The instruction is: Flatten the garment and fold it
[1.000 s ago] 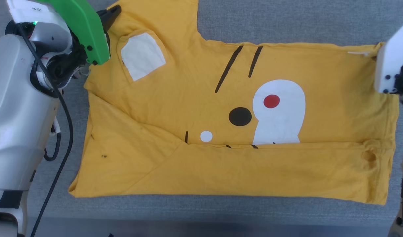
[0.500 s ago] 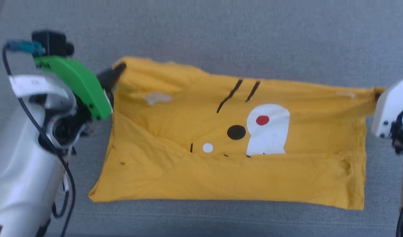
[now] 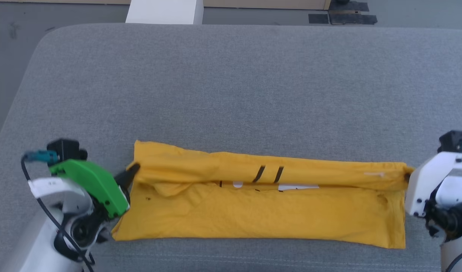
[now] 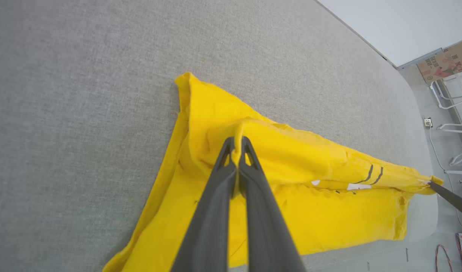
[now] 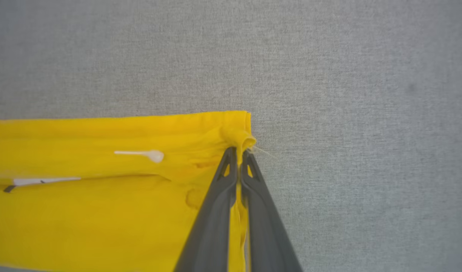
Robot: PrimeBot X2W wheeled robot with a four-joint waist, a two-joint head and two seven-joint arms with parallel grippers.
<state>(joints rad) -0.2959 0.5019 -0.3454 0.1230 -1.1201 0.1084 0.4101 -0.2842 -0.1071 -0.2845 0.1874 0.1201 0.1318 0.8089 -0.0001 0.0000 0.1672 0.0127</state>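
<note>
The shirt's (image 3: 253, 215) far edge has come over toward the near one, hiding most of its print (image 3: 268, 174). The left claw (image 3: 132, 174) and right claw (image 3: 406, 176) are each clamped on an end corner, keeping the fold taut and straight on the grey pad (image 3: 231, 94).

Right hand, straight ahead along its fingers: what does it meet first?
The right hand is shut on the T-shirt's corner, so cloth comes first. Past that edge lies the bare grey surface, likely met at a slant; depth is unclear.
</note>
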